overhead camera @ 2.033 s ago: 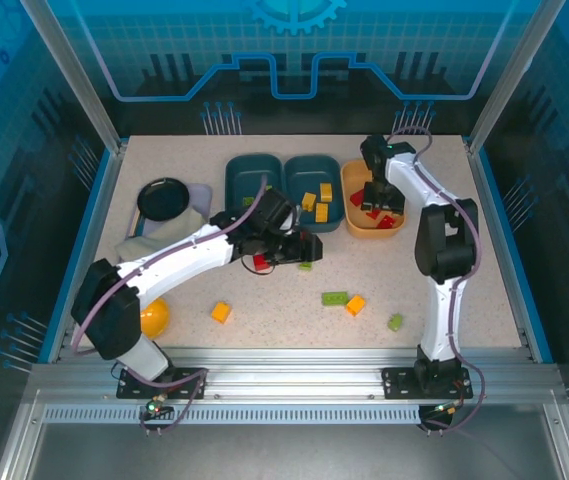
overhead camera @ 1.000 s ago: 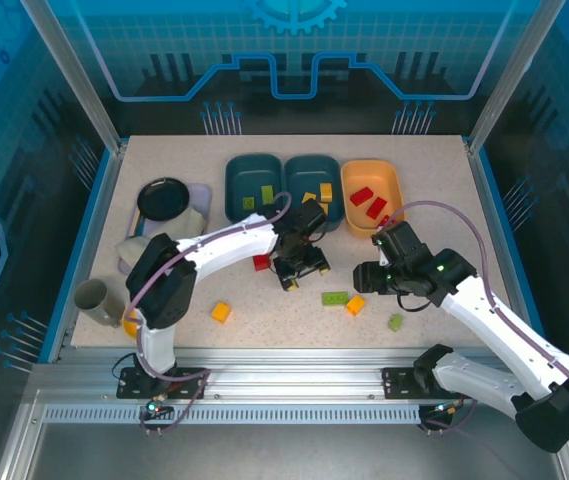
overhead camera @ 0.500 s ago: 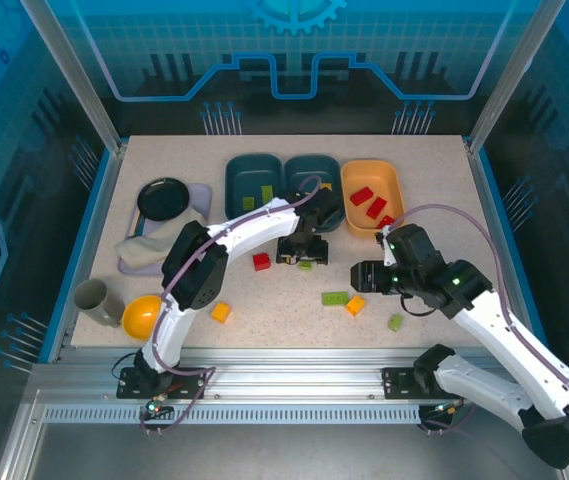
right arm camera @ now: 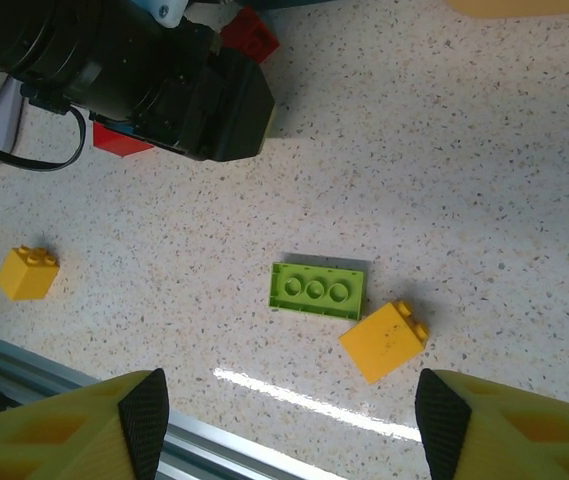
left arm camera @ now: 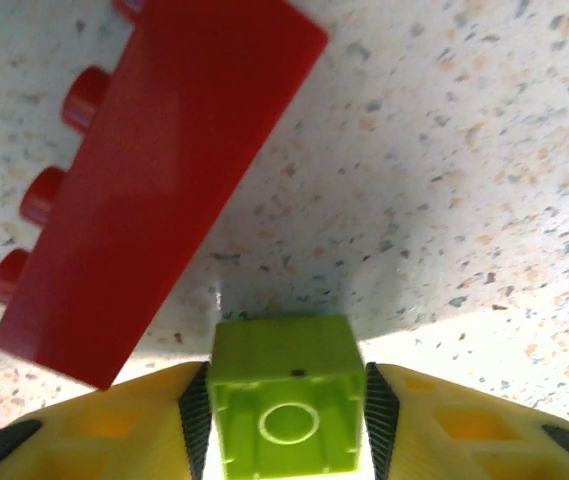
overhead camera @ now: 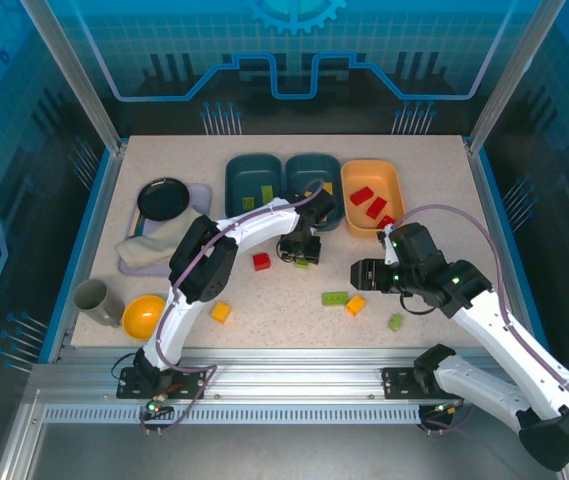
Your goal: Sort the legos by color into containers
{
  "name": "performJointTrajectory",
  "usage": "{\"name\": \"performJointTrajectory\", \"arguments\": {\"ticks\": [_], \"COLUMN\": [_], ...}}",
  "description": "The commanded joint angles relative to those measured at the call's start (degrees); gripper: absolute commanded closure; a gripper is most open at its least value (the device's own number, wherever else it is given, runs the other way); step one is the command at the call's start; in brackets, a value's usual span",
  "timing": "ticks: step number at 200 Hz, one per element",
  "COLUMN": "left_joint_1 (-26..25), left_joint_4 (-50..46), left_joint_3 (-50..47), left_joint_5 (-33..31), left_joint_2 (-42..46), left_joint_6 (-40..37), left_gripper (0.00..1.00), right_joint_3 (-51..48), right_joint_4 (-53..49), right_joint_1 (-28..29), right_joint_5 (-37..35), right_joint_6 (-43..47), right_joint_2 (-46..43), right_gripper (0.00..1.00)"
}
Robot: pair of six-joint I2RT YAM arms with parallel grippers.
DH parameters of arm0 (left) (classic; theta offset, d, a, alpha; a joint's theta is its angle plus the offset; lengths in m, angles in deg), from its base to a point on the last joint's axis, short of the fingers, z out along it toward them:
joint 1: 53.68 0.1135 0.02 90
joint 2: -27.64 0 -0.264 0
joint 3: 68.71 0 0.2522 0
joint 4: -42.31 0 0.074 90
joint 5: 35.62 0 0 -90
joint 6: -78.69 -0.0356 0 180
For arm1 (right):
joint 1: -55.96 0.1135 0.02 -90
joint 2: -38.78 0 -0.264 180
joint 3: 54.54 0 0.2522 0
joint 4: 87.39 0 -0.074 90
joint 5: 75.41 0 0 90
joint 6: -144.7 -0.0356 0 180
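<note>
three containers (overhead camera: pixel 244 180) side by side at table (overhead camera: pixel 434 240) rear; legos (overhead camera: pixel 335 298) scattered before them

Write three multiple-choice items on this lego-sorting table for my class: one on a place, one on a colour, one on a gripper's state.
1. Which tray holds red studded plastic bricks?
A) the left dark teal tray
B) the light orange rounded plastic tray
C) the lavender tray

2. What colour is the small square plastic brick between the fingers of the left gripper?
A) red
B) yellow
C) green

3. How does the right gripper stand?
A) open, above the table
B) shut on a red brick
C) shut on a yellow brick

Answers:
1 B: the top view shows red bricks lying in it.
2 C: the left wrist view shows the pads against a green brick's sides.
3 A: its fingers stand wide apart with nothing between them.
</note>
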Motion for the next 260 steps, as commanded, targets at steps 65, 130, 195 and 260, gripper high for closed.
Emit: {"name": "performJointTrajectory", "arguments": {"ticks": [65,130,195,260], "left_joint_1": [0.2,10.6,23.4,26.3], "left_joint_4": [0.1,-4.4,-5.0,-3.5], "left_joint_3": [-6.2,1.1,26.3,38.5], "left_joint_5": [-0.5,-3.0,-7.9,-6.5], "left_joint_2": [11.3,15.3,-4.2,-17.9], "left_joint_6": [4.0,3.6,2.9,2.7], "left_gripper": [0.67,0.67,0.66,0.60], "right_joint_3": [3.0,4.0,12.4,17.4], "right_joint_4": [2.4,11.2,20.8,18.5], "right_joint_1": [-3.2,-3.6,-3.9,-5.0], "right_joint_5": [2.9,10.6,13.5,13.7], "right_joint_6": [2.1,3.0,-0.8,-0.8], "right_joint_2": [3.0,9.0,22.4,28.7], "right_gripper": [0.32,0.32,0.31,0.31]}}
